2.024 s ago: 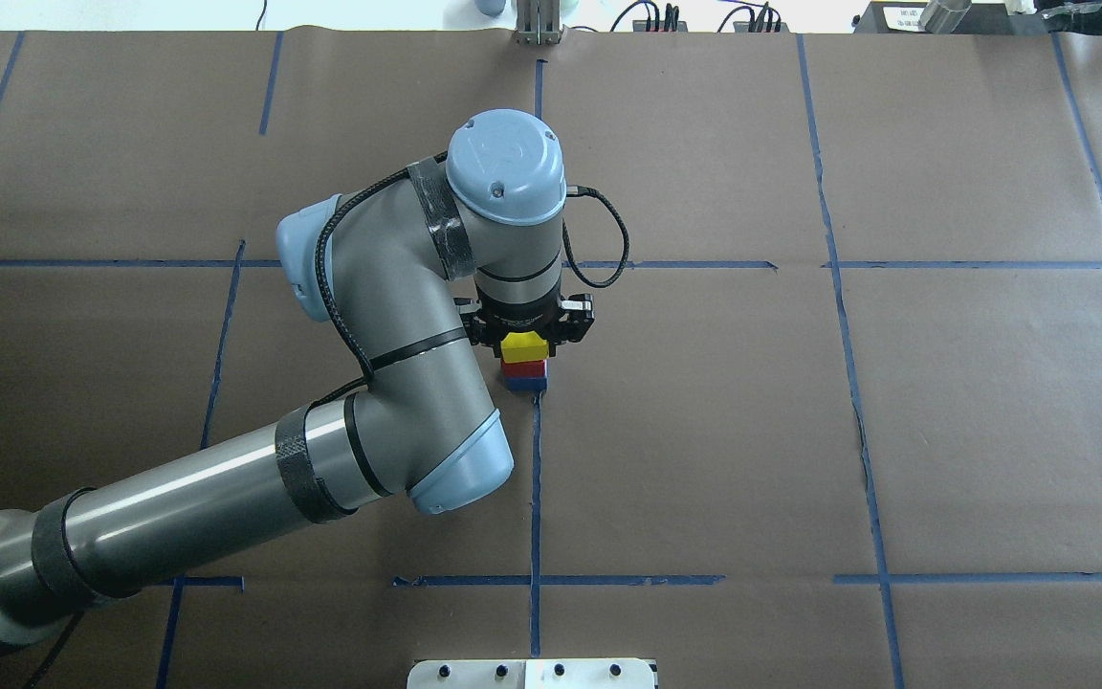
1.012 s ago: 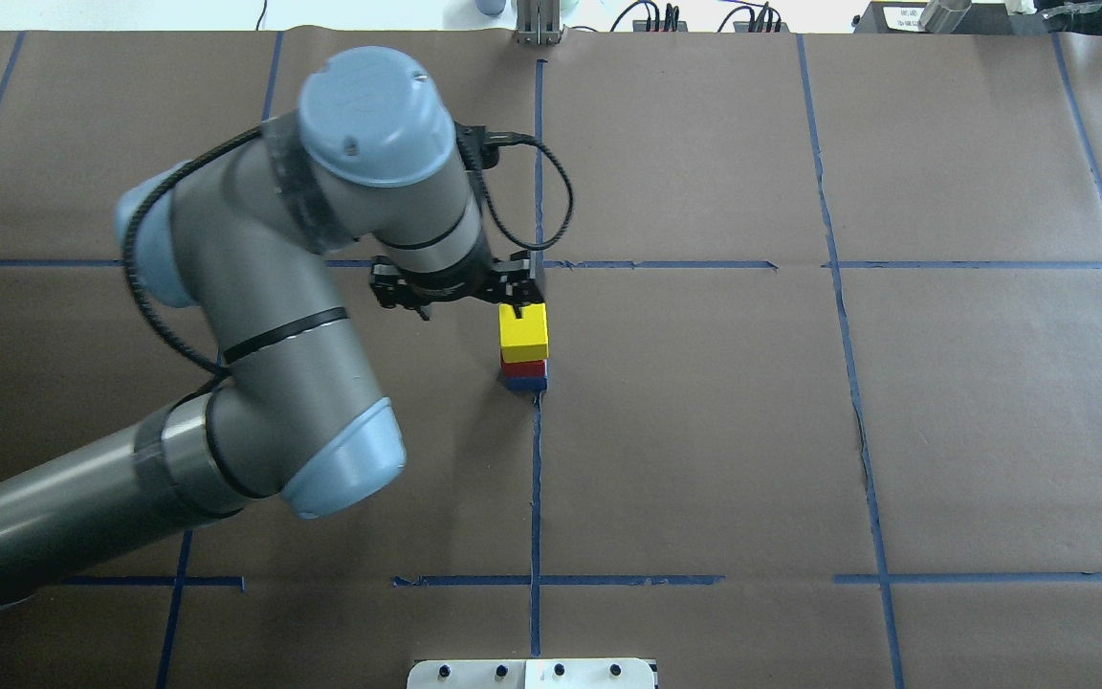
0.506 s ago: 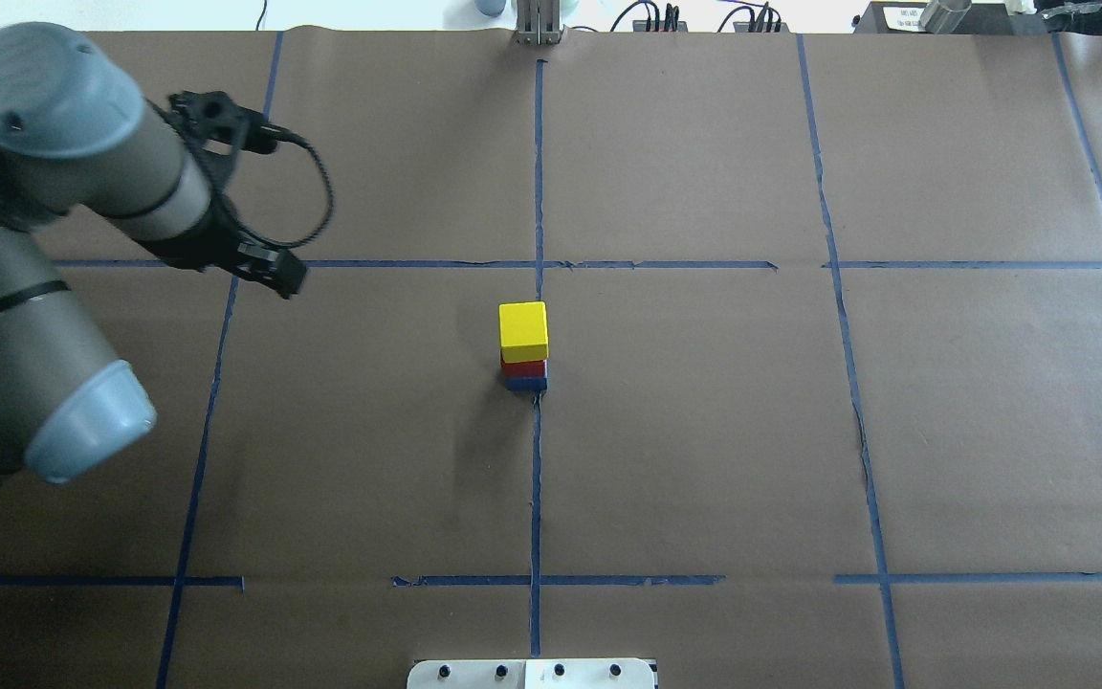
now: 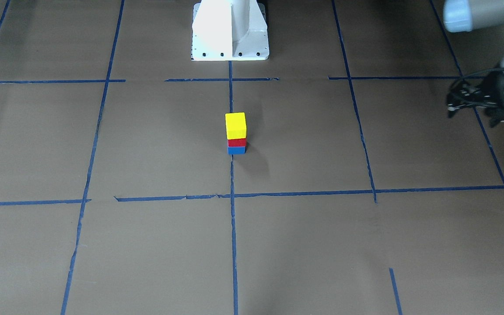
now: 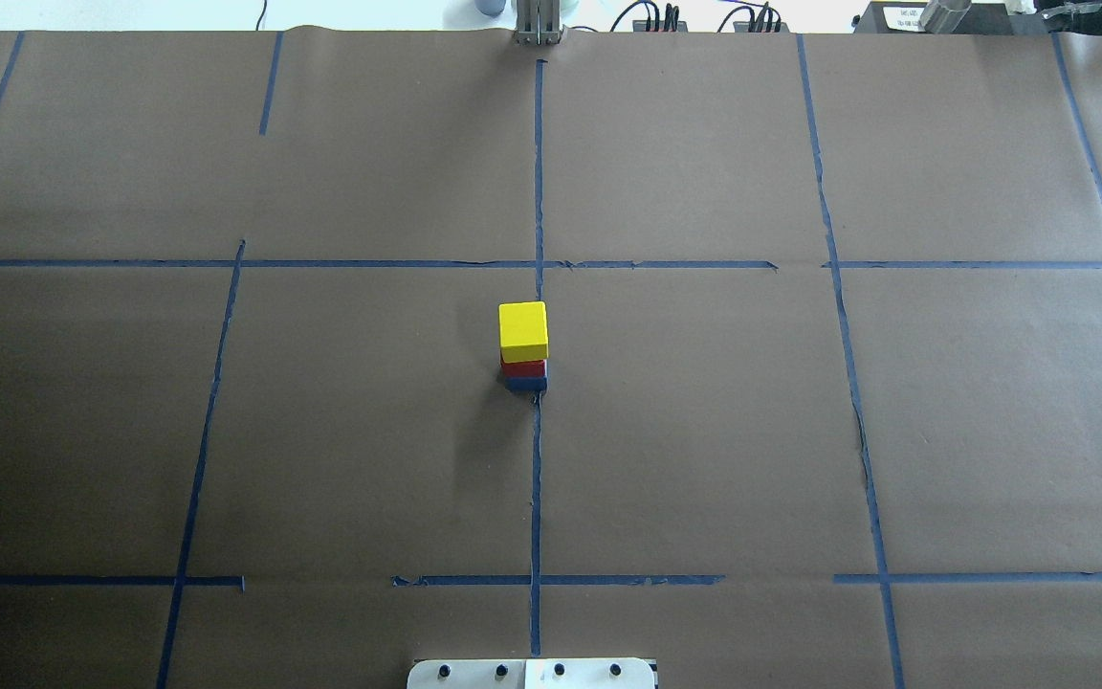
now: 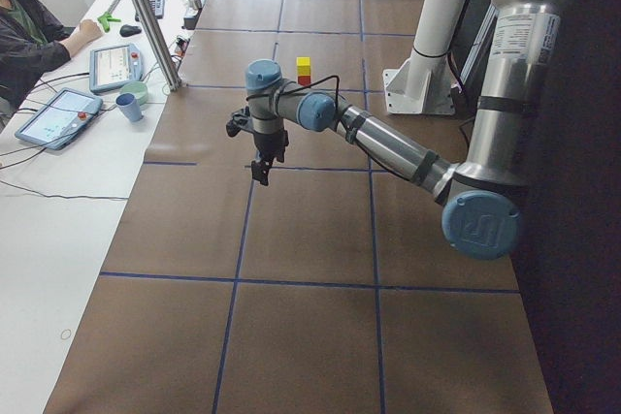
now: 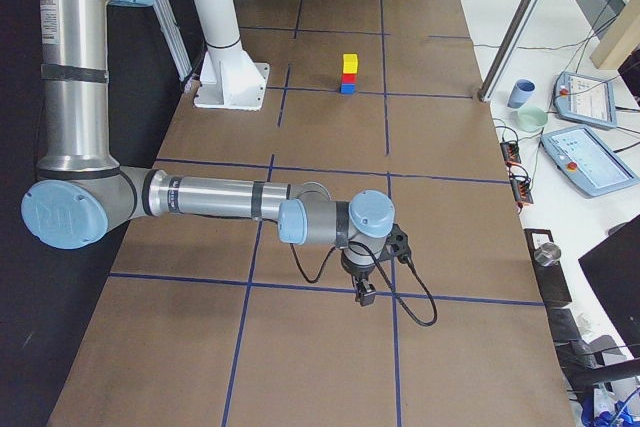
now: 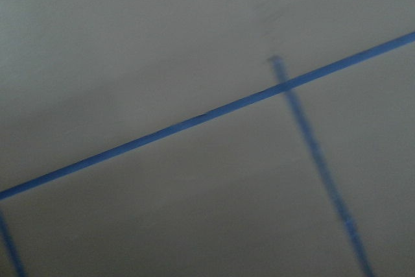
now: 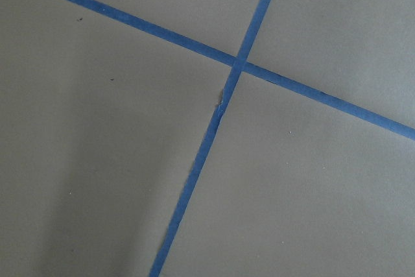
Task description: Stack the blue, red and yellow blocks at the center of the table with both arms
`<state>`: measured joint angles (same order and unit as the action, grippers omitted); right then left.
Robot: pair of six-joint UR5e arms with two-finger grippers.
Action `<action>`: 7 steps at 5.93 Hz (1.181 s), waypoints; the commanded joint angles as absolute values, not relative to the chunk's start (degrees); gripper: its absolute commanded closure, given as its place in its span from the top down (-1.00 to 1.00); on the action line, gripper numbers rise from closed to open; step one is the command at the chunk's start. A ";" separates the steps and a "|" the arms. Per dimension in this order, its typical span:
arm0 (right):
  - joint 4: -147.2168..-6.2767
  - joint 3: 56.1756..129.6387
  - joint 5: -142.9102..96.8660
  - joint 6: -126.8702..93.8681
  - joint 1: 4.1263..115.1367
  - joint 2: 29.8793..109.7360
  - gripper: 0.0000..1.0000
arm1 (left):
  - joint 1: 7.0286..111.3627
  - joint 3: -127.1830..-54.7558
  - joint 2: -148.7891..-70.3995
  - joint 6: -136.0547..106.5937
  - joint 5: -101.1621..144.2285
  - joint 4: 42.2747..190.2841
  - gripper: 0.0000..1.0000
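The left gripper (image 6: pixel 260 174) hangs over the table (image 5: pixel 704 431) well left of centre, with no block in it; its jaws stand wide apart. At the centre, beside the tape cross, the blue block (image 5: pixel 525 384) rests on the paper, the red block (image 5: pixel 524 367) on it, and the yellow block (image 5: pixel 523 330) on top, all unsupported. The right gripper (image 7: pixel 365 292) hangs low, far to the right, and its state is unreadable. The likely hazard is either arm swinging back through the centre and toppling the narrow stack.
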<state>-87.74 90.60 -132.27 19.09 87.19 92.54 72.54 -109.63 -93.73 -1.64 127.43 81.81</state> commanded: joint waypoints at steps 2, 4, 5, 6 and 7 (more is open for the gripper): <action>-87.72 90.53 -132.28 19.07 87.19 92.64 1.00 | 88.48 -100.22 -84.31 12.54 134.62 84.09 1.00; -87.72 90.35 -132.19 19.07 87.19 92.64 1.00 | 89.65 -99.23 -80.34 13.98 136.32 86.74 1.00; -87.80 90.26 -132.19 18.38 87.19 92.64 1.00 | 89.65 -99.32 -79.90 13.97 134.67 86.83 1.00; -87.80 90.61 -132.27 15.67 87.19 92.81 1.00 | 89.65 -99.40 -80.41 13.37 134.30 86.75 1.00; -87.80 90.53 -132.28 15.73 87.19 92.90 1.00 | 89.65 -99.93 -80.16 13.53 133.60 86.66 1.00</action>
<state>-87.80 90.50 -132.25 16.37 87.19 92.80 89.63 -99.55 -80.28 13.55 134.27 86.72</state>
